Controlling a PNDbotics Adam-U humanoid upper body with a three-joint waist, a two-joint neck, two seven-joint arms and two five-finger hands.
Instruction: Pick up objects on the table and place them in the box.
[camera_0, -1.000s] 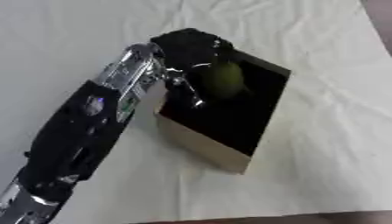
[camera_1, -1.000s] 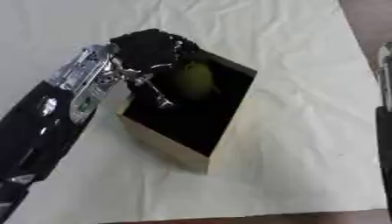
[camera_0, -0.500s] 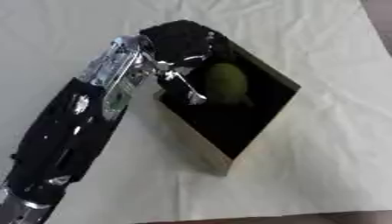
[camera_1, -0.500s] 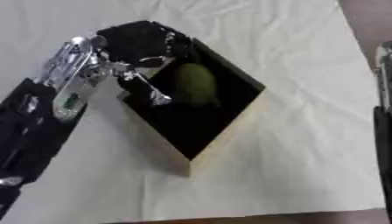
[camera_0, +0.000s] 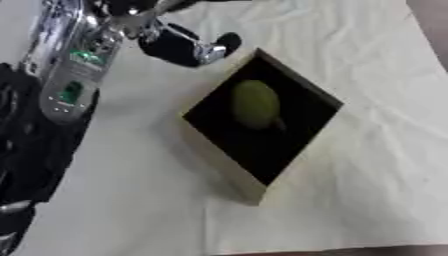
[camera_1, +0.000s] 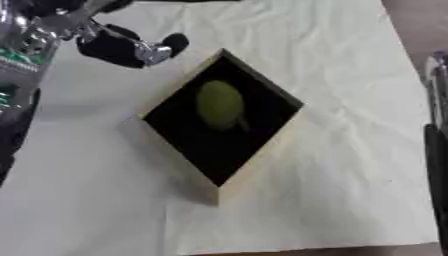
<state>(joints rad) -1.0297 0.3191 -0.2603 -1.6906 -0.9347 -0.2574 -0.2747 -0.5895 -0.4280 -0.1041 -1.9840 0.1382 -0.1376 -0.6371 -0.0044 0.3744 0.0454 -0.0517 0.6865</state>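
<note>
A shallow box (camera_0: 222, 167) with tan walls and a black inside lies askew on the pale cloth. A yellow-green fruit (camera_0: 255, 104) lies in its upper part, touching nothing else. My left hand (camera_0: 181, 48) hangs above and to the left of the box, outside its rim, fingers relaxed and holding nothing. Its top is cut off by the picture's edge. The silver and black left forearm (camera_0: 68, 75) runs down the left side. A dark strip of my right hand (camera_1: 435, 150) shows at the right edge of the right eye view. Its fingers are hidden.
The cream cloth (camera_0: 376, 190) covers the table, with wrinkles right of the box. A darker table edge (camera_0: 367, 250) shows along the bottom and at the top right corner. Bare cloth lies below and to the right of the box.
My left hand has let go of the fruit and drawn up and left out of the box. The fruit now lies alone inside. The table edge has not shifted, so the camera stayed still.
</note>
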